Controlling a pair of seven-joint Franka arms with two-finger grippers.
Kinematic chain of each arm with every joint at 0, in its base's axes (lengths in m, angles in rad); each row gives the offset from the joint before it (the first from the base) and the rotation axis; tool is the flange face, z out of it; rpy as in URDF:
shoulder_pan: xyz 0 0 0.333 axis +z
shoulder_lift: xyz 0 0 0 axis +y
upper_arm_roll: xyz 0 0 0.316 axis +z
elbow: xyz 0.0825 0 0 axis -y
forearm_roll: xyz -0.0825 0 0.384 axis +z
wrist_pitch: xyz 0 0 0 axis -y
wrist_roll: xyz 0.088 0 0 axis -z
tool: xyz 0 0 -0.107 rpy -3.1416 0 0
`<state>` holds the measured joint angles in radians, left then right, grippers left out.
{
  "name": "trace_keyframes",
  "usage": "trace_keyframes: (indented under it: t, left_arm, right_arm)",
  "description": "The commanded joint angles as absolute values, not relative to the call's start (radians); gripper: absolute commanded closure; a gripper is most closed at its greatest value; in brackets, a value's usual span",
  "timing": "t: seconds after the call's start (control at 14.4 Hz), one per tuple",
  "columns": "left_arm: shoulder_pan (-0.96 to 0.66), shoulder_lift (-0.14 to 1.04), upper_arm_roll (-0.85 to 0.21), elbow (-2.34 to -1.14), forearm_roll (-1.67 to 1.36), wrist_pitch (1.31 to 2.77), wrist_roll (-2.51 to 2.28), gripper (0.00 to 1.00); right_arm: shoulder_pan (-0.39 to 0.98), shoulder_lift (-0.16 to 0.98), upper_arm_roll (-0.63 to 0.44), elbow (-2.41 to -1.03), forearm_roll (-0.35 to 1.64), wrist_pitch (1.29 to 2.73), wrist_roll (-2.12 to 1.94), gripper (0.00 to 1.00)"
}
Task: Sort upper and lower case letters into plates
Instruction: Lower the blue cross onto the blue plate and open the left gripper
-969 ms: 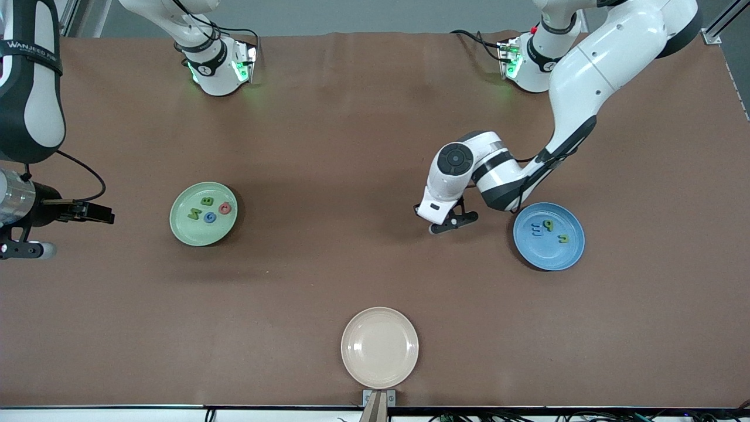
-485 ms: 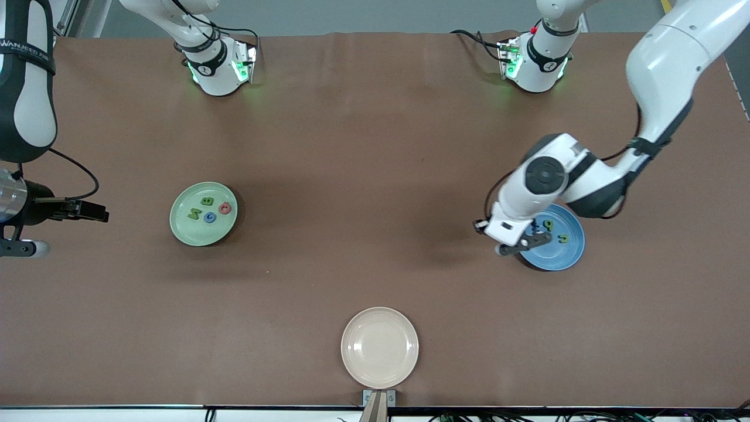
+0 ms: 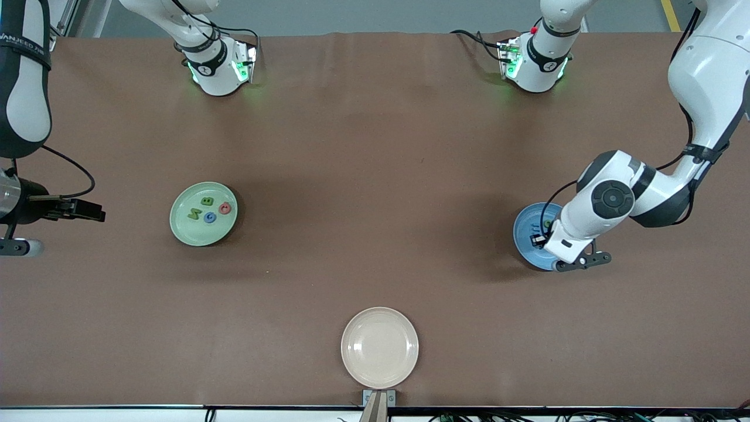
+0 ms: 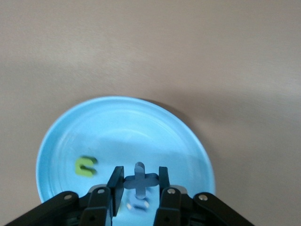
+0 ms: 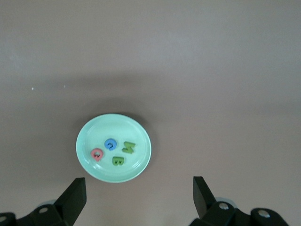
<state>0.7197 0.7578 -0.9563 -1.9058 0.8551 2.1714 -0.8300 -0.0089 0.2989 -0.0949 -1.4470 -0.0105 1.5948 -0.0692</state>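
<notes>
Hovering over your blue plate [image 4: 127, 141]: left gripper [image 4: 137, 184] pinched blue x [image 4: 139, 181] for lowercase drop; right gripper [image 5: 136, 195] waited, jaws apart.

1. The pale green plate [image 3: 203, 213] lies flat toward the right arm's end of the table.
2. It holds four letters: a green N [image 3: 194, 214] at 9 o'clock, a green B [image 3: 206, 201] at 12, a red Q [image 3: 225, 207] at 3, and a blue G [image 3: 210, 218] at 5.
3. The blue plate [image 3: 525, 234] lies flat toward the left arm's end.
4. A small green letter [image 4: 86, 165] lies in it.
5. A blue x [image 4: 139, 180] hangs upright over it, pinched between gripper fingers.
</notes>
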Motion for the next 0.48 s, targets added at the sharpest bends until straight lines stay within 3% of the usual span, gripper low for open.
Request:
trace_keyframes:
  t: [0.0,0.42]
  left_arm:
    - [0.689,0.782,-0.908,-1.905,0.902,2.212,-0.819,0.89]
    - [0.686,0.787,-0.893,-1.916,0.908,2.212,-0.818,0.87]
  right_arm:
    - [-0.029,0.307,-0.087,-1.427,0.023,1.566,-0.067,0.0]
    - [-0.038,0.278,-0.087,-1.428,0.035,1.563,-0.063,0.0]
